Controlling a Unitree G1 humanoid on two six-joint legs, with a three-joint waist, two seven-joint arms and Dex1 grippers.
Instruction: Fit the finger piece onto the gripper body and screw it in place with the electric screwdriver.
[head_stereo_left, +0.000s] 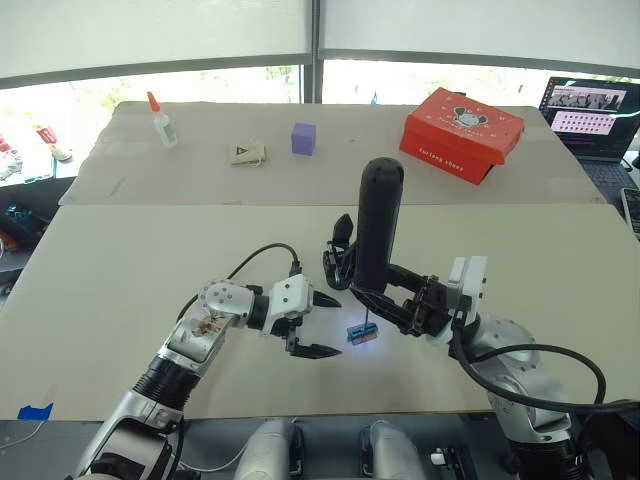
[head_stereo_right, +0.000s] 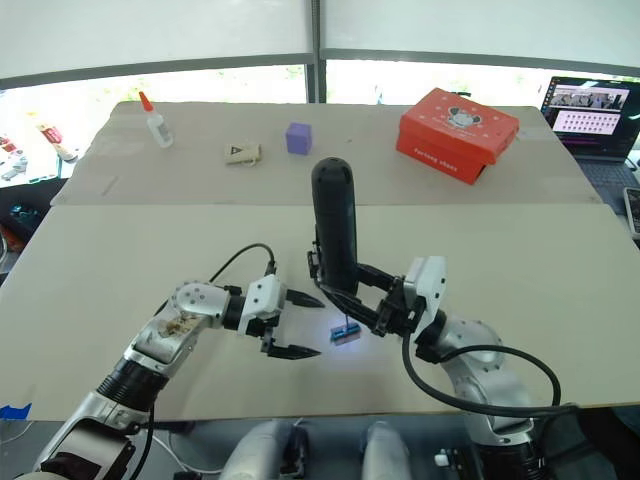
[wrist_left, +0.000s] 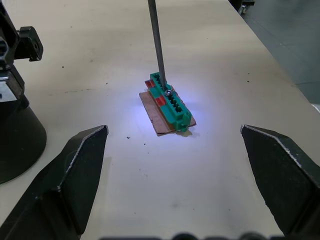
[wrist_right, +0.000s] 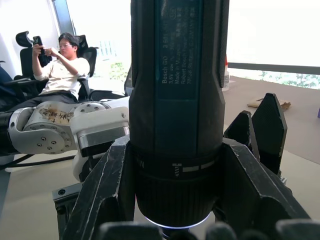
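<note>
My right gripper (head_stereo_left: 370, 292) is shut on the electric screwdriver (head_stereo_left: 378, 235), a thick black cylinder held upright over the middle of the table. Its thin bit (wrist_left: 156, 45) comes down onto a small green-and-brown block (wrist_left: 169, 104), lit by the tool's light. Just behind the screwdriver stands the gripper body (head_stereo_left: 338, 258), with a pointed black finger sticking up; its round dark base (wrist_left: 15, 135) is beside the block. I cannot pick out a loose finger piece. My left gripper (head_stereo_left: 318, 326) hovers open just left of the block, holding nothing.
At the back of the table lie a red box (head_stereo_left: 462, 133), a purple cube (head_stereo_left: 304, 138), a small tan item (head_stereo_left: 247, 153) and a glue bottle (head_stereo_left: 162, 120). A laptop (head_stereo_left: 590, 115) sits far right. A seated person (wrist_right: 60, 67) is beyond the table's left.
</note>
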